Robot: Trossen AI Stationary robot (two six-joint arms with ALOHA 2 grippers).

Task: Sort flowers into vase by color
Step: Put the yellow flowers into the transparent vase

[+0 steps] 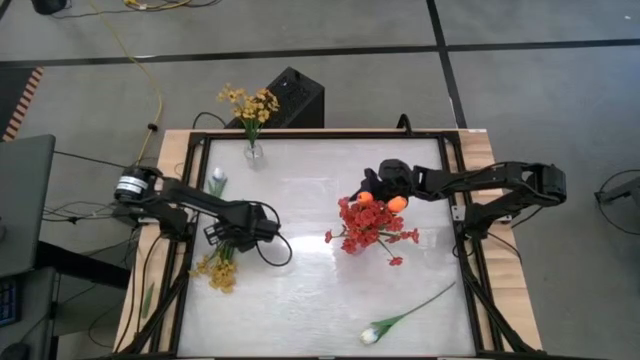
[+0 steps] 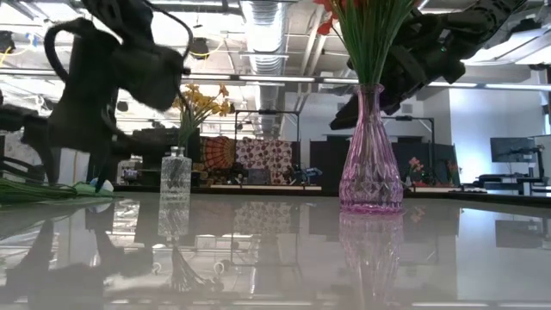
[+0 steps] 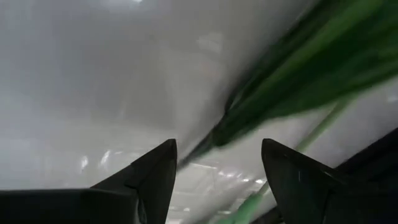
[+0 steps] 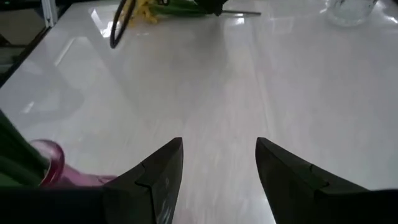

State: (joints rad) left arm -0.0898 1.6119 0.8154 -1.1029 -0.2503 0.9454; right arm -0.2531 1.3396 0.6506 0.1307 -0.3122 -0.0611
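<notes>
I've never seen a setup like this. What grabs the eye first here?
The pink vase packed with red flowers and orange tulips near the table's middle, with the right claw open just behind it. At the left edge, the left claw hangs open over a lying yellow spray.

Setting: robotics lab or workshop. Evidence: exposed ceiling ducts (image 2: 267, 17) and strip lights, concrete floor (image 1: 330, 25) with loose yellow cable (image 1: 140, 60), glossy white worktop (image 1: 310, 290), distant wall monitor (image 2: 514, 149).
</notes>
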